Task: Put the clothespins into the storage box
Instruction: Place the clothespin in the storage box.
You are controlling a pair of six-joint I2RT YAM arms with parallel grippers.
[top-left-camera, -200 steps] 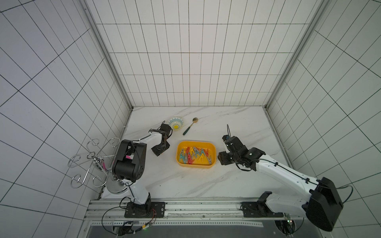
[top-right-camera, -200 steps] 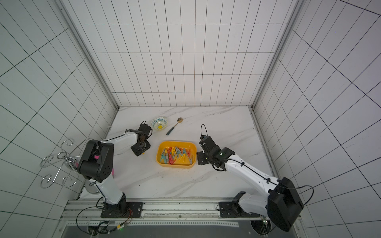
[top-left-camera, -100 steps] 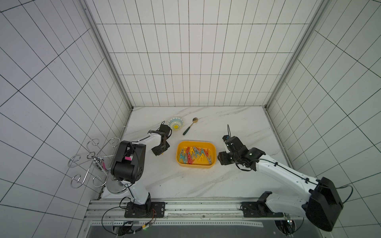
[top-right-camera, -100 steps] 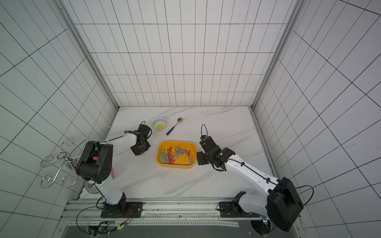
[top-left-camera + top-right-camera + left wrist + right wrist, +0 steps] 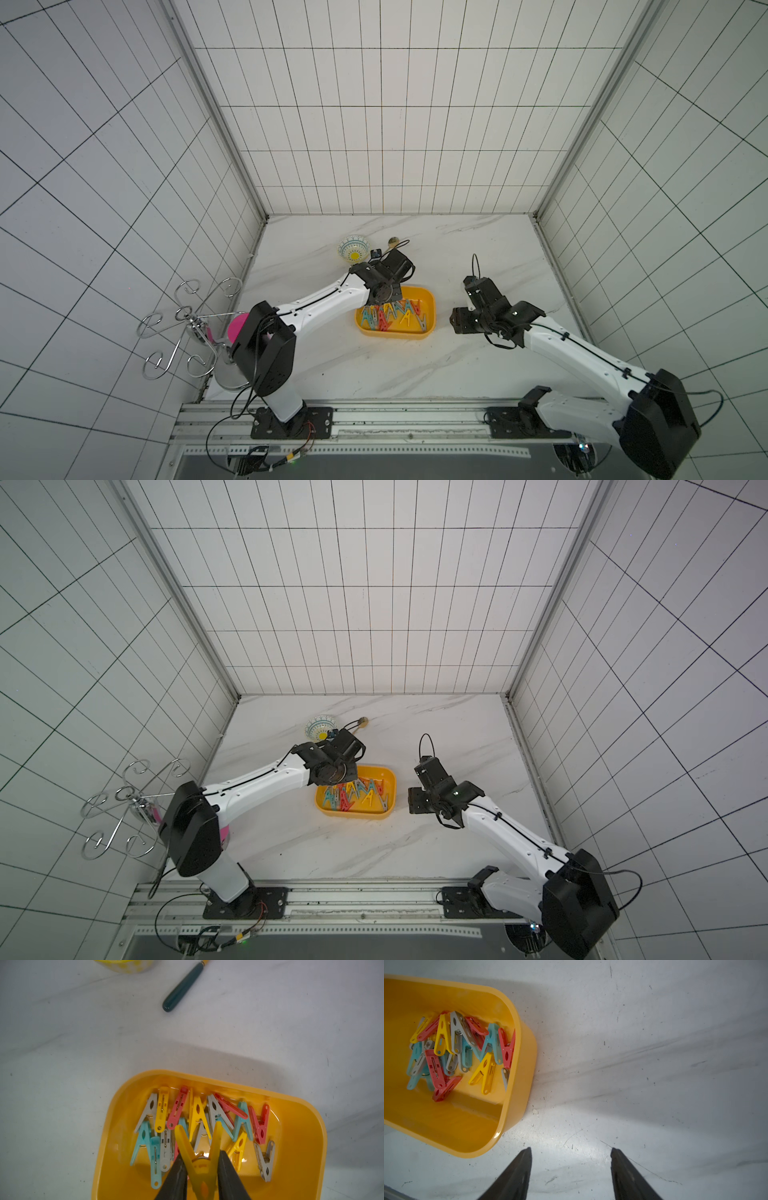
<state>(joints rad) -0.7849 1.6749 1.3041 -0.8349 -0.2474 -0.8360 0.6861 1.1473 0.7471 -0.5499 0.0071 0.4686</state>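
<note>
The left gripper (image 5: 201, 1156) is pinching a smooth yellow clothespin (image 5: 200, 1176) at its spring, legs splayed over the storage box (image 5: 295, 1167), a glossy round-cornered tub on the marbled table (image 5: 62, 1043). Red, yellow, teal and grey A-shaped clothespins (image 5: 197, 1113) are lying tangled inside. The right gripper (image 5: 572, 1149) is hanging just beside the box, matte black fingers (image 5: 512, 1178) spread wide, empty. The frame edge is cropping the dark-handled spoon (image 5: 181, 989); the left arm (image 5: 324, 297) (image 5: 266, 779) is hiding one box corner in both top views.

Bowl (image 5: 124, 966) cropped by left wrist view's edge, spoon (image 5: 182, 989) handle only (head cut off), storage box (image 5: 297, 1147) partly cropped
</note>
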